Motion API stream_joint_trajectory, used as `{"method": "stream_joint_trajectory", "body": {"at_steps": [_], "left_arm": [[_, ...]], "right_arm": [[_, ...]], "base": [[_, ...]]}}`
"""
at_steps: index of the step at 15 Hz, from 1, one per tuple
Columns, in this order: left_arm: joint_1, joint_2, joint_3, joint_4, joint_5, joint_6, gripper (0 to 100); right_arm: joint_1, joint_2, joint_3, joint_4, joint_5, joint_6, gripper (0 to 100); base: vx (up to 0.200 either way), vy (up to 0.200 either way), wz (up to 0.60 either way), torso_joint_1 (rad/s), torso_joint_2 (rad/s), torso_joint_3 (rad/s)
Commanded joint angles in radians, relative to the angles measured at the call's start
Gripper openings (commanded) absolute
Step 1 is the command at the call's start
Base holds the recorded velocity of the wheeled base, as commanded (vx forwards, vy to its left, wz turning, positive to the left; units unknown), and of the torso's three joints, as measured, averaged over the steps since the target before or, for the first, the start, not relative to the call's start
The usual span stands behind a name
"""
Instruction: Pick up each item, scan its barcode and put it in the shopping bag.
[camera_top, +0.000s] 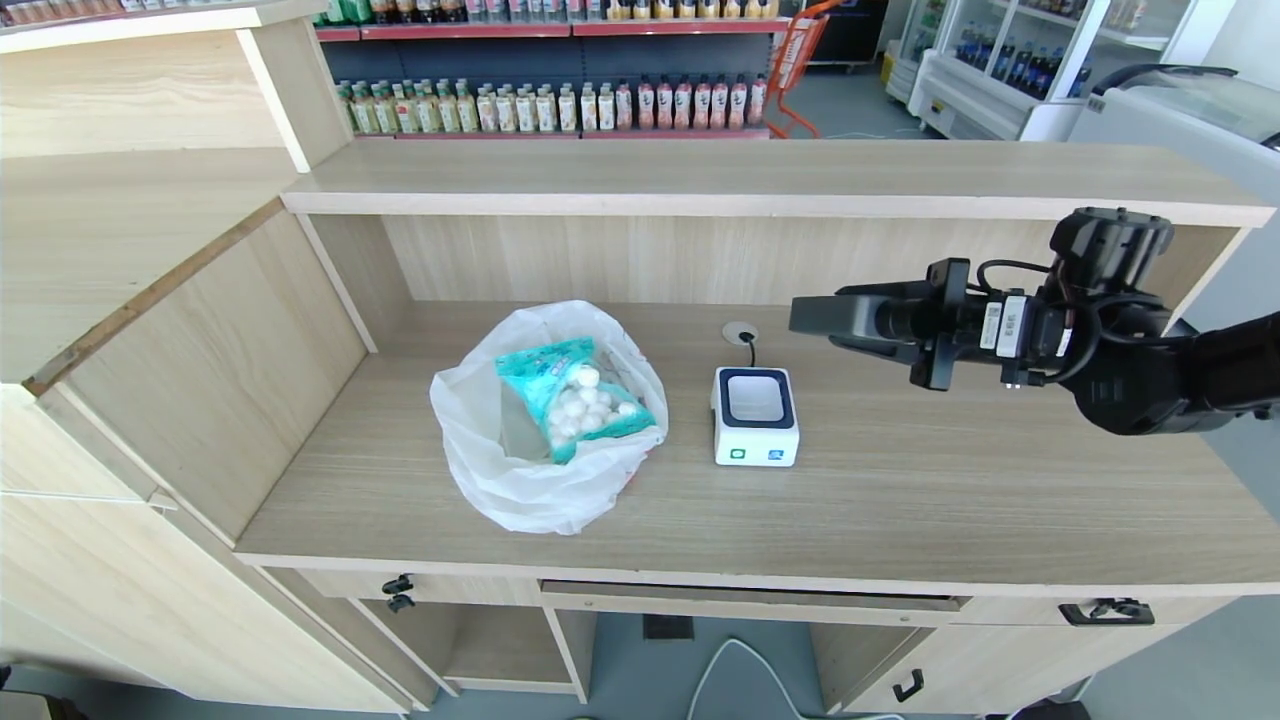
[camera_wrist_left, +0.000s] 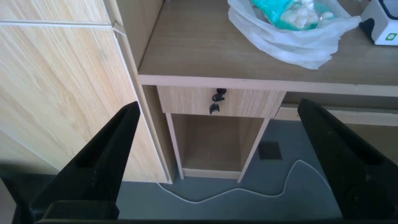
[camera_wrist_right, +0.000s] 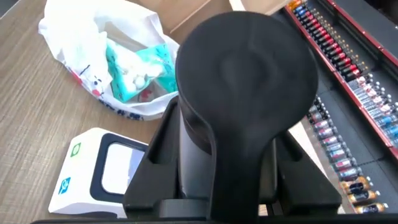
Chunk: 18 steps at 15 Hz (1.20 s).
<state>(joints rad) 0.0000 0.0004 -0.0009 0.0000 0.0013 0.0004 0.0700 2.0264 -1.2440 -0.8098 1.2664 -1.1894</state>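
A white plastic shopping bag (camera_top: 520, 480) lies open on the wooden counter (camera_top: 900, 500), and a teal packet of white balls (camera_top: 575, 405) rests in it. To the bag's right stands the white barcode scanner (camera_top: 755, 415), window up. My right gripper (camera_top: 840, 318) hangs above the counter, to the right of the scanner and higher, shut on a black cylindrical item (camera_wrist_right: 245, 68) with a rounded end. That item (camera_top: 815, 315) points left toward the scanner. My left gripper (camera_wrist_left: 217, 109) is open with nothing between its fingers, low in front of the counter near the drawer.
A raised ledge (camera_top: 760, 180) runs along the counter's back and a wooden side wall (camera_top: 220, 370) closes its left. The scanner's cable runs into a hole (camera_top: 740, 333) behind it. A key sits in the drawer (camera_wrist_left: 216, 102) under the counter. Store shelves of bottles (camera_top: 550, 105) stand behind.
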Motion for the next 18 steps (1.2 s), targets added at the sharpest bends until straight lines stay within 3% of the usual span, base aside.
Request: {"method": "stream_joint_trajectory", "body": {"at_steps": [1, 9, 18], "left_arm": [[0.000, 0.000, 0.001, 0.000, 0.000, 0.000, 100], [0.000, 0.000, 0.001, 0.000, 0.000, 0.000, 100], [0.000, 0.000, -0.001, 0.000, 0.000, 0.000, 100]], "right_arm": [[0.004, 0.038, 0.000, -0.014, 0.002, -0.006, 0], [0.086, 0.071, -0.005, -0.039, 0.004, 0.050, 0], [0.106, 0.110, -0.015, -0.055, 0.008, 0.051, 0]], "base": [[0.000, 0.000, 0.00, 0.000, 0.00, 0.000], [0.000, 0.000, 0.00, 0.000, 0.00, 0.000], [0.000, 0.000, 0.00, 0.000, 0.00, 0.000]]}}
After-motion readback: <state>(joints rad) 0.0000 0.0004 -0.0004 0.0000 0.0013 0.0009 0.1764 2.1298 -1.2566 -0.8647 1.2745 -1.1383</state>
